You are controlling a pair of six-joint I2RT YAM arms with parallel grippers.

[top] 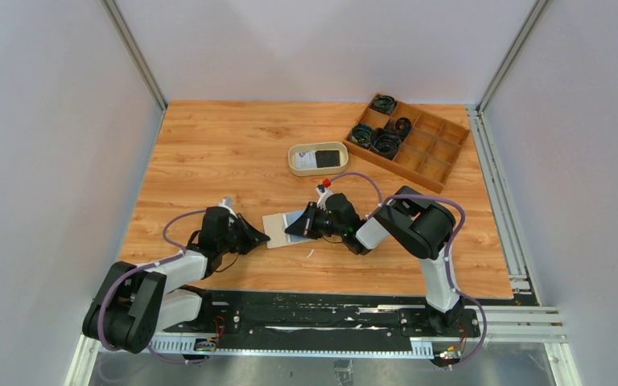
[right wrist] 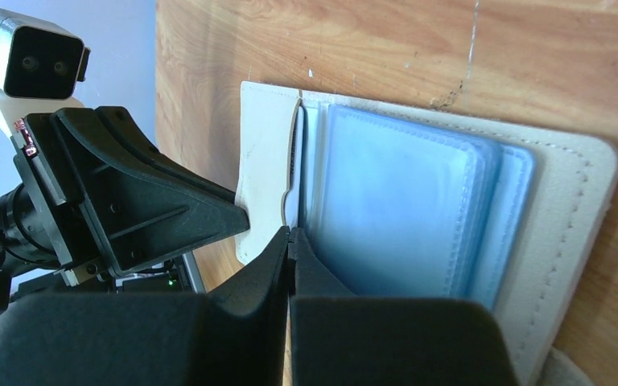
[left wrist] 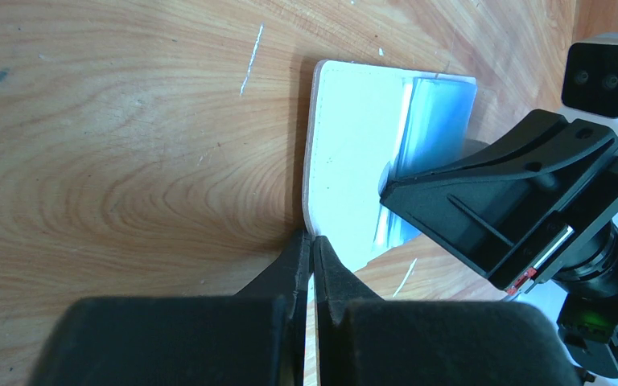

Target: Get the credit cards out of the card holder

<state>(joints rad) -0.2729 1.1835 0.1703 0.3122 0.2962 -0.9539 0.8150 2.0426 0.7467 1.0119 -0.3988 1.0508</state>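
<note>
The card holder (top: 278, 226) lies open on the wooden table, beige cover down, its pale blue sleeves (right wrist: 402, 201) facing up. My left gripper (left wrist: 312, 240) is shut on the cover's near left edge (left wrist: 346, 137). My right gripper (right wrist: 290, 233) is shut, tips at the near end of a thin pale leaf (right wrist: 294, 161) between the cover and the sleeves; whether a card is pinched does not show. In the top view the two grippers (top: 264, 239) (top: 288, 228) are apart at the holder. A white and a black credit card (top: 320, 157) lie in the oval tray.
An oval beige tray (top: 293, 159) sits behind the holder. At the back right stands a wooden compartment box (top: 434, 153) with black cable coils (top: 386, 143). Grey walls close in on both sides of the table.
</note>
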